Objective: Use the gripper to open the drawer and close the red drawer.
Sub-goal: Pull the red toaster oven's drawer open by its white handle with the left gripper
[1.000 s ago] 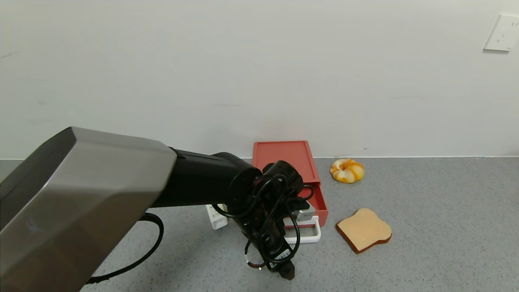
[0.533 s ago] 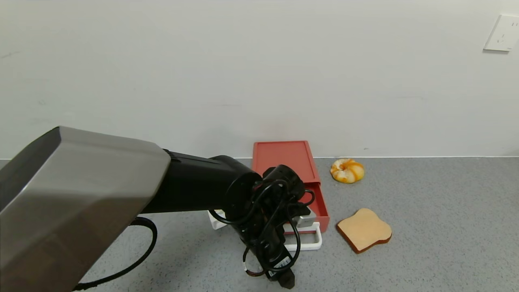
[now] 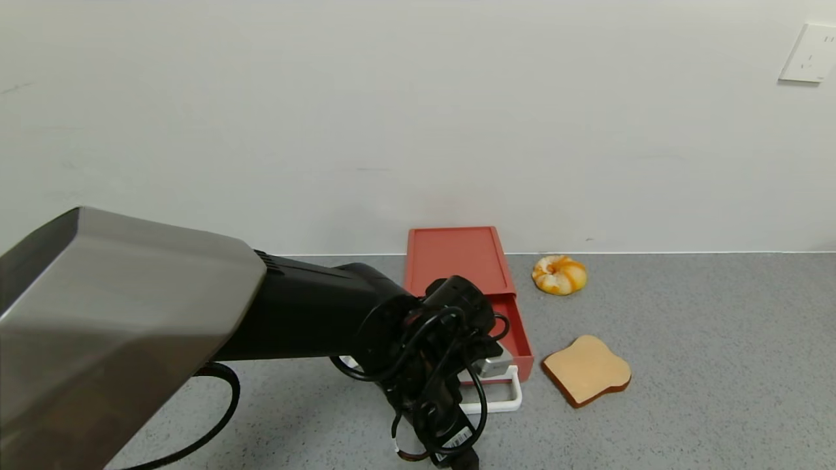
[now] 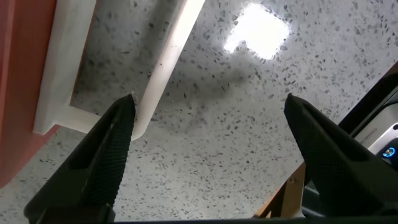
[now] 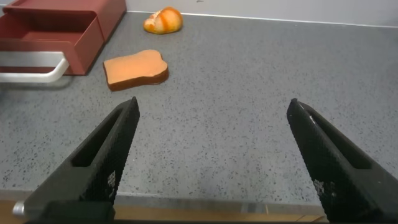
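Nearest the robot, the left gripper [image 3: 457,450] hangs low over the speckled grey countertop [image 3: 686,365], just in front of the drawer's white loop handle [image 3: 499,399]; in the left wrist view its two dark fingers [image 4: 99,162] stand wide apart with the handle's bar [image 4: 165,68] between them, close by one fingertip, though it is hard to tell whether the tip touches it. The silver-grey and black left arm [image 3: 130,320] reaches in from the left side, its looped cables hiding much of the drawer's front. Behind the handle, the brick-red drawer [image 3: 519,329] stands pulled partway out of its flat red box [image 3: 457,258], which sits back against the wall [image 3: 392,117]. To the right of the drawer's front, apart from it, a slice of bread [image 3: 586,370] lies flat on the countertop. Farther back, near the wall and just right of the box, sits a round orange-and-white bun [image 3: 559,274]. The right gripper [image 5: 211,162] is parked off to the right, fingers spread wide and empty above bare countertop, looking toward the bread and the open drawer. A white wall socket [image 3: 810,53] is mounted high on the right.
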